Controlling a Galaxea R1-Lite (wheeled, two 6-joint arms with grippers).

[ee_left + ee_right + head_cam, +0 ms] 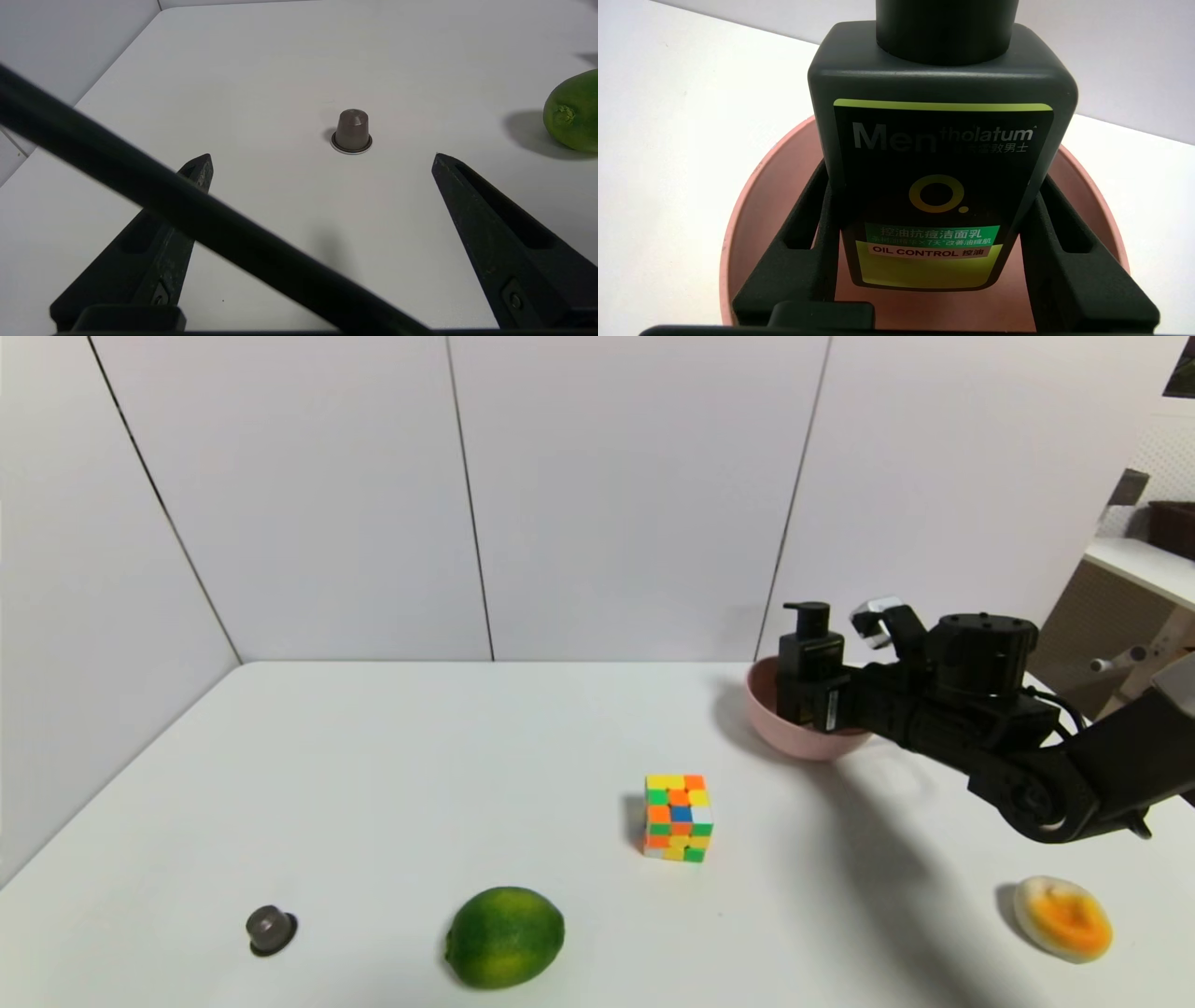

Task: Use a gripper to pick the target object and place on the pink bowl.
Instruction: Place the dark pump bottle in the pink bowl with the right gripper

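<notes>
The target object (810,658), a black pump bottle with a light green label, stands upright in my right gripper (814,702), which is shut on its sides. The bottle's lower end hangs inside the rim of the pink bowl (794,739) at the back right of the table. In the right wrist view the bottle (938,140) fills the middle, clamped between the black fingers (803,242) of the right gripper (934,179), with the bowl's (752,224) pink inside behind it. Whether the base touches the bowl's floor I cannot tell. My left gripper (321,158) stands open and empty over the table's left side.
A multicoloured cube (678,817) sits mid-table. A green lime (504,936) and a small brown capsule (271,929) lie near the front, with a white and orange round piece (1062,917) at front right. In the left wrist view the capsule (352,131) stands ahead of the fingers.
</notes>
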